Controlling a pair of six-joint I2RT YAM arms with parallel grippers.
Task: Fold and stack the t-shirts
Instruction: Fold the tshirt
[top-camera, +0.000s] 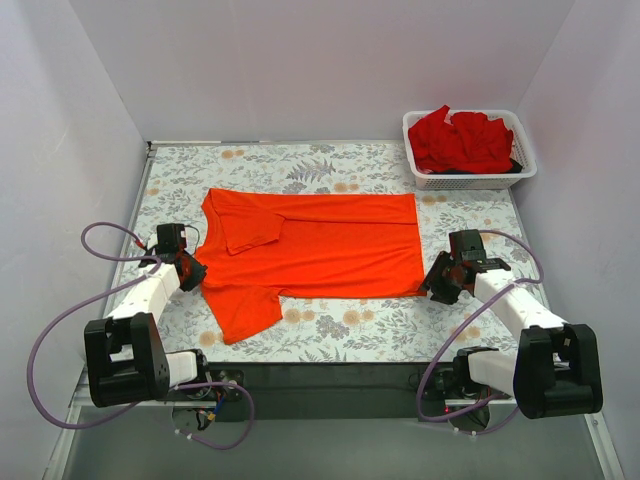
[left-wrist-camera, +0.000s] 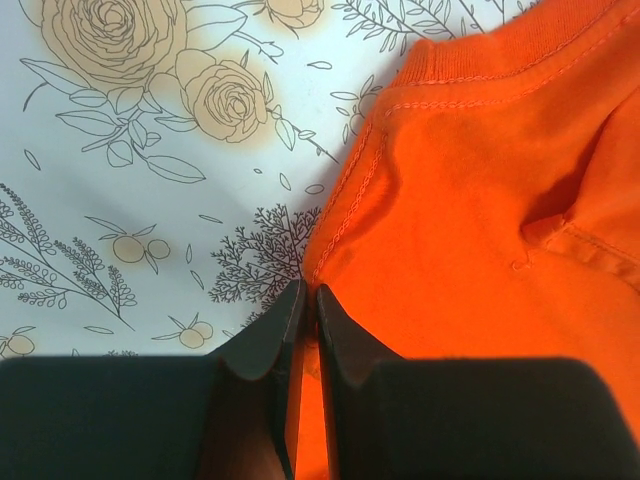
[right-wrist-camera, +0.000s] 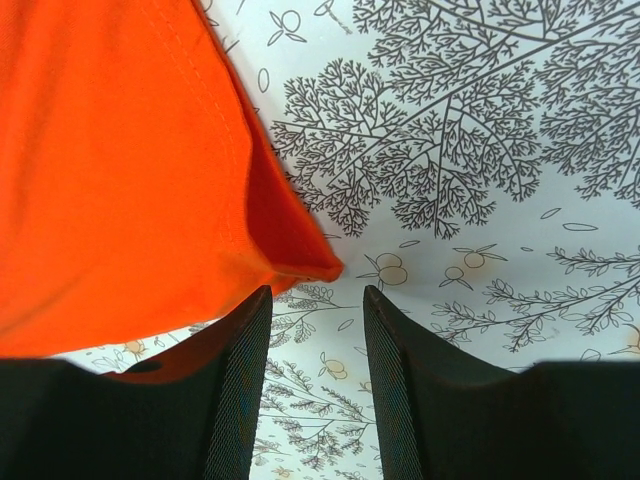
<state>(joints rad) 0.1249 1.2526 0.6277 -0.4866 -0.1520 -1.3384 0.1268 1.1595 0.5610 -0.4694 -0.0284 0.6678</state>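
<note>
1. Bright orange-red short-sleeved cloth t-shirt (top-camera: 320, 250) lies spread flat in the middle of the floral-printed worktop (top-camera: 330, 325) in the top view, neck to the left and hem to the right. Its far sleeve is folded in over the body, and its near sleeve sticks out toward the arm bases. The left claw (top-camera: 192, 270) sits at the shirt's left edge by the near shoulder. The right claw (top-camera: 436, 284) sits at the near-right hem corner. A white plastic mesh basket (top-camera: 470, 181) in the far right corner holds bunched deeper red cloth t-shirts (top-camera: 462, 140).
2. Left wrist view: the left claw (left-wrist-camera: 308, 305) is pressed almost together, its black fingers (left-wrist-camera: 262, 345) pinching a thin strip of the shirt's stitched edge. The rest of the cloth spreads away to the right.
3. Right wrist view: the right claw (right-wrist-camera: 315, 295) is spread, with bare worktop showing between its fingers (right-wrist-camera: 400, 350). The shirt's hem corner points just ahead of the gap, and the cloth reaches down beside one finger.
</note>
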